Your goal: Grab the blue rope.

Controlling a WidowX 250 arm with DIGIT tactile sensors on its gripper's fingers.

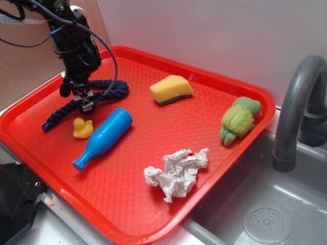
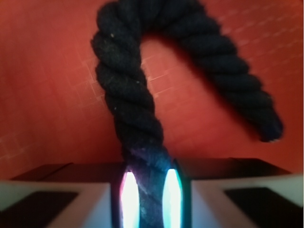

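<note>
The blue rope (image 1: 110, 88) is a thick dark navy twisted cord with a hooked curve, lying at the back left of the red tray (image 1: 127, 204). My gripper (image 1: 82, 99) is down over the rope's middle. In the wrist view the rope (image 2: 126, 95) runs up from between my two fingers and hooks to the right. The gripper (image 2: 147, 197) is shut on the rope, which fills the narrow gap between the glowing pads (image 2: 129, 199).
A yellow duck (image 1: 82, 127) and a bright blue bottle (image 1: 103, 137) lie just in front of the rope. A yellow sponge (image 1: 171, 89), a green plush toy (image 1: 237, 120) and a crumpled white cloth (image 1: 176, 173) sit further right. A sink with a grey faucet (image 1: 294, 107) lies to the right of the tray.
</note>
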